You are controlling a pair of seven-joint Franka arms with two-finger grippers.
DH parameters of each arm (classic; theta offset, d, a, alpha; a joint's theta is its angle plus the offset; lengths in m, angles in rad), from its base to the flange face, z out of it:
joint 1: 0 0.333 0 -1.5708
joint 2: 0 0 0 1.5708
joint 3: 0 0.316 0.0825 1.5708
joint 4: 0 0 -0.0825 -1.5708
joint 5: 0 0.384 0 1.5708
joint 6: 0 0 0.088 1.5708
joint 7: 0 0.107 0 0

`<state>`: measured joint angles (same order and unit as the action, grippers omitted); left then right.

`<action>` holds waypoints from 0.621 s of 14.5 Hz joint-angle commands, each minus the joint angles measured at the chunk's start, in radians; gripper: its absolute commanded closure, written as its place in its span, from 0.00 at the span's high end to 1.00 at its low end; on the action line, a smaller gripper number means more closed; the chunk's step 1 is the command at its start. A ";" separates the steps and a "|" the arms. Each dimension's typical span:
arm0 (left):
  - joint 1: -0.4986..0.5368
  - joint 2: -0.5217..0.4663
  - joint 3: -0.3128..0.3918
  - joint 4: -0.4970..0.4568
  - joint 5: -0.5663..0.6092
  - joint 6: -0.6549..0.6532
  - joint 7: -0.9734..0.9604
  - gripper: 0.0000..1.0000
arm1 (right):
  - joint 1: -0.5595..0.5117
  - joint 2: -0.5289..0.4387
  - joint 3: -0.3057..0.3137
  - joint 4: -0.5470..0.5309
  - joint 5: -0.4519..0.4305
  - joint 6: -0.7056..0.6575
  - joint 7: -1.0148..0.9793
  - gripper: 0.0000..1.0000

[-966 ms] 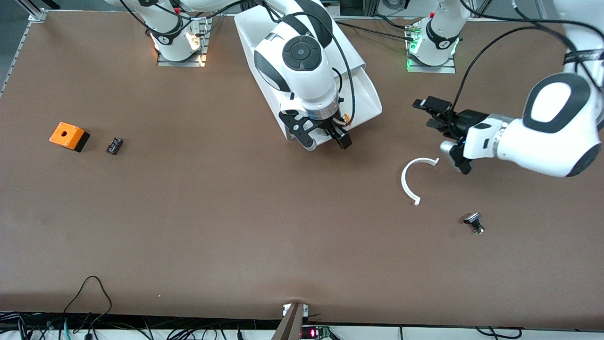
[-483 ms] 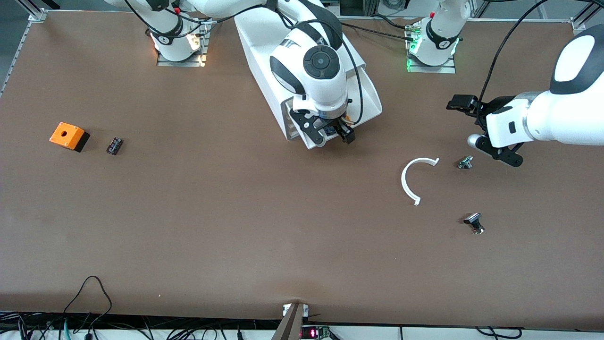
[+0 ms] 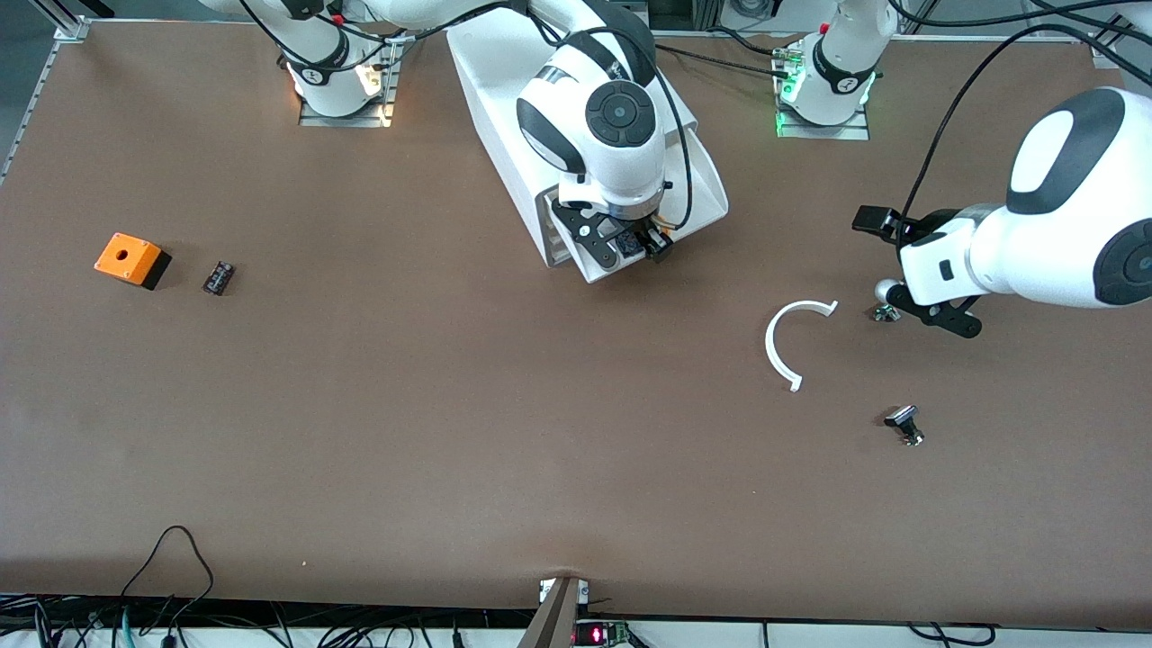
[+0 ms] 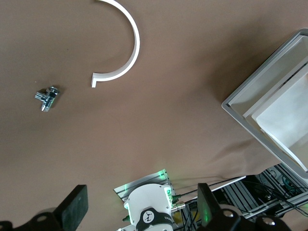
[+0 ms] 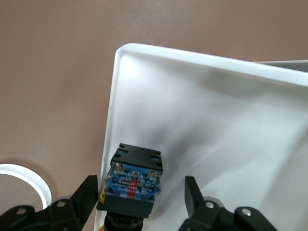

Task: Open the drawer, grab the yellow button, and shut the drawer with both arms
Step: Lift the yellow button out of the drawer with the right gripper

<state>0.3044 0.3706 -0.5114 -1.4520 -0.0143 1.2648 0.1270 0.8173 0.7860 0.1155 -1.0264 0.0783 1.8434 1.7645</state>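
The button (image 5: 132, 180) sits between the right pincer's (image 5: 137, 202) seemingly untouching fingers.

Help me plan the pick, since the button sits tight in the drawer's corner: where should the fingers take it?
Grip the button across the flat sides of its dark blocky body, coming down from above. It lies by the drawer wall, and the right gripper already straddles it, fingers apart.

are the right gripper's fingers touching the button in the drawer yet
Apart. The right wrist view shows white drawer floor between the button and the right-hand finger, and the drawer's wall by the button on the left.
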 commanded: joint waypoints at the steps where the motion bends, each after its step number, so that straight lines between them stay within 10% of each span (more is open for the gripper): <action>1: -0.008 0.036 0.001 0.033 0.025 -0.007 -0.004 1.00 | 0.006 -0.022 -0.005 0.014 0.015 -0.029 -0.002 0.83; 9: -0.008 0.120 0.004 0.134 0.088 0.024 -0.012 1.00 | 0.039 -0.036 0.000 0.012 0.003 -0.021 -0.003 0.73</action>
<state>0.3051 0.4683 -0.5011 -1.3686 0.0400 1.3076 0.1269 0.8459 0.7552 0.1175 -1.0209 0.0782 1.8332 1.7641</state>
